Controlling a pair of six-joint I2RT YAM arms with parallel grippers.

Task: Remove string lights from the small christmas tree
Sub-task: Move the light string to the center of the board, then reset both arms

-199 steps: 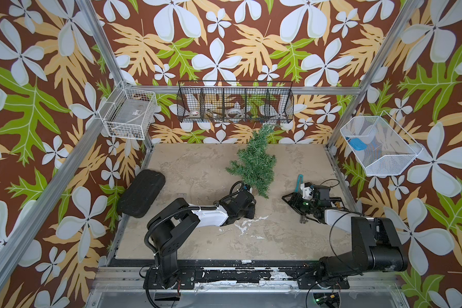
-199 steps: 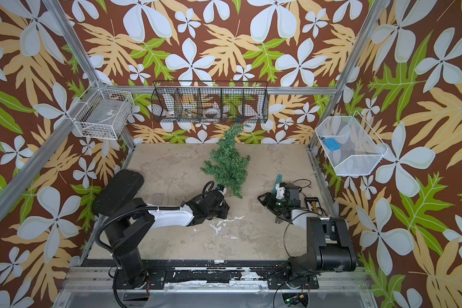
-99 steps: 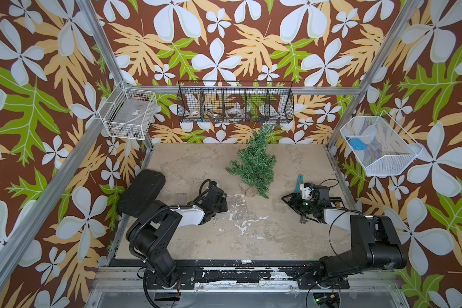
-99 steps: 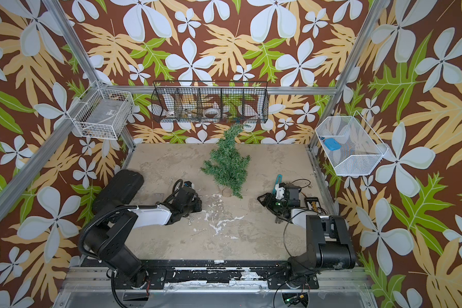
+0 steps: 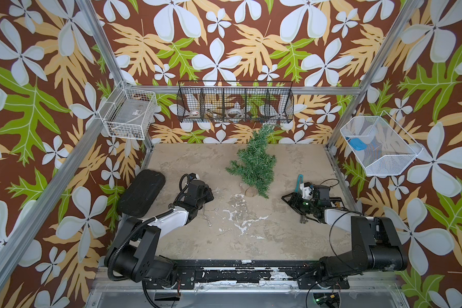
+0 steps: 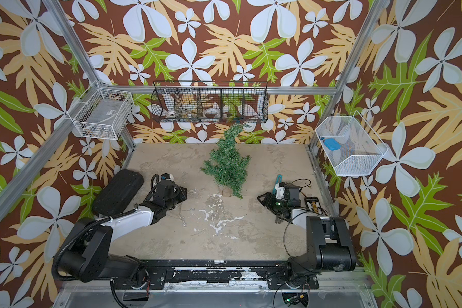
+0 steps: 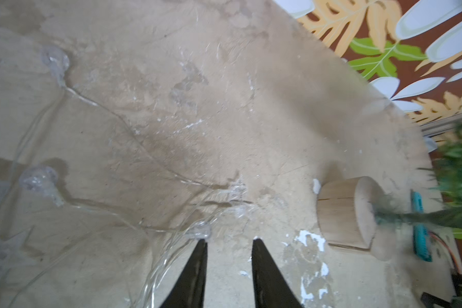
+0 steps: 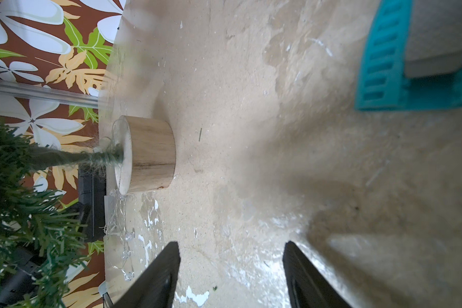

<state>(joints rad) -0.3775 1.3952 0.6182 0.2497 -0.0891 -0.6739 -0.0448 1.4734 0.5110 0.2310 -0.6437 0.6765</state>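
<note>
Flowered wallpaper (image 5: 224, 40) around, mottled beige counter (image 5: 251, 240) below. Black wire basket (image 5: 235, 105) behind the small christmas tree (image 5: 254, 165), black pad (image 5: 142, 193) well left of it. String lights (image 7: 39, 178) loose on counter left of its base, by narrowly parted, empty left jaws. Right jaws wide, empty.

No writing here can be read.
A clear box (image 5: 132, 113) in the white wire basket (image 5: 123, 132) on the left wall carries a small dark label strip, too small to make out. A black plate (image 6: 314, 204) near the right edge of the table (image 6: 224, 240) shows yellowish marks, also illegible.
</note>
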